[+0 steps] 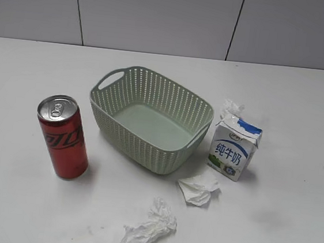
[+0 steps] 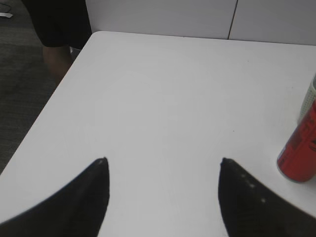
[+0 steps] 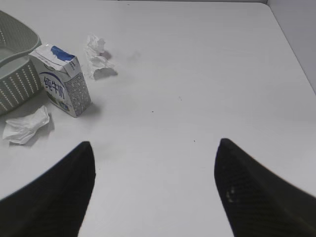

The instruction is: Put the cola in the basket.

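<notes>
The cola (image 1: 63, 137) is a tall red can with a silver top, standing upright on the white table left of the basket (image 1: 151, 118). The basket is pale grey-green, perforated and empty. In the left wrist view the cola (image 2: 300, 148) shows at the right edge, right of and beyond my open left gripper (image 2: 163, 160). My right gripper (image 3: 155, 143) is open and empty over bare table; the basket (image 3: 15, 74) shows at its far left. Neither gripper shows in the exterior view.
A blue-and-white milk carton (image 1: 234, 146) stands right of the basket, also in the right wrist view (image 3: 61, 84). Crumpled tissues lie behind the carton (image 1: 231, 108), in front of the basket (image 1: 197, 190) and nearer the front edge (image 1: 148, 227). The table's left edge (image 2: 44, 113) shows.
</notes>
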